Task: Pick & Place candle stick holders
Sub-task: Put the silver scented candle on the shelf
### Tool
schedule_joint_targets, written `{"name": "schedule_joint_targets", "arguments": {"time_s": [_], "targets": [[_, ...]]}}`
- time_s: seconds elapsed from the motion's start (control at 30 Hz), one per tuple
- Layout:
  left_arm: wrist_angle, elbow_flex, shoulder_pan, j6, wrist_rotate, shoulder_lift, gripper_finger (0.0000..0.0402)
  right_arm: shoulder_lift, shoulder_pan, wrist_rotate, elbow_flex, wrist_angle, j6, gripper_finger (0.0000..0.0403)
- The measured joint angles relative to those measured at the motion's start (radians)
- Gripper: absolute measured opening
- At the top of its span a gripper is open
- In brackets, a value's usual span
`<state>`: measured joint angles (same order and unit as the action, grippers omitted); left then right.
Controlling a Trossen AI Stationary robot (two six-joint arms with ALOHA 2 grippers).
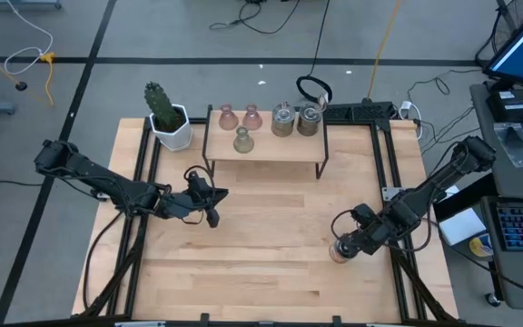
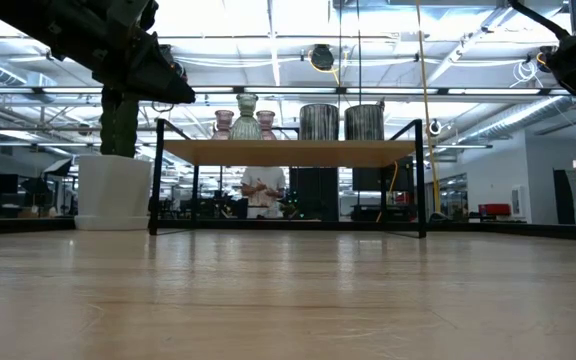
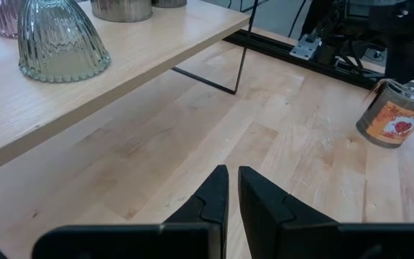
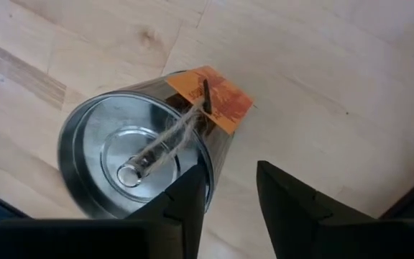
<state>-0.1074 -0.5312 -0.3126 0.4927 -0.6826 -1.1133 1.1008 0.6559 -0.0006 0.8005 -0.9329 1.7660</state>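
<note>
Two matte-black jointed arms (image 1: 98, 177) with angular wedge-shaped fingers (image 3: 203, 205).

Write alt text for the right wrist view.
A shiny silver holder with an orange tag tied on by string stands on the wooden table. The right gripper hangs just over its rim, fingers slightly apart.

1. Bright, even light from overhead; ceiling strip lights (image 2: 268, 45) blown out white in the low view.
2. Soft, short shadows under the shelf (image 1: 263, 145) and both arms, nothing harsh.
3. Glare on the shiny silver holder (image 4: 139, 155), rim and inside catching highlights.
4. Left gripper (image 3: 233, 188) fingers dark and a bit soft up close.
5. Low view backlit, cactus (image 2: 120, 120) nearly silhouetted, tabletop (image 2: 288, 300) foreground blurry.
</note>
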Motion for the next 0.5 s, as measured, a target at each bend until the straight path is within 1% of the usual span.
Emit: {"name": "schedule_joint_targets", "arguments": {"time_s": [0.33, 0.5], "targets": [[0.0, 0.0, 0.0, 0.002, 0.0, 0.0, 0.0037, 0.045, 0.0, 0.001, 0.003, 0.013, -0.026, 0.0097], [0.0, 0.0, 0.0, 0.002, 0.0, 0.0, 0.0037, 0.065, 0.0, 0.0, 0.004, 0.018, -0.035, 0.0094]]}}
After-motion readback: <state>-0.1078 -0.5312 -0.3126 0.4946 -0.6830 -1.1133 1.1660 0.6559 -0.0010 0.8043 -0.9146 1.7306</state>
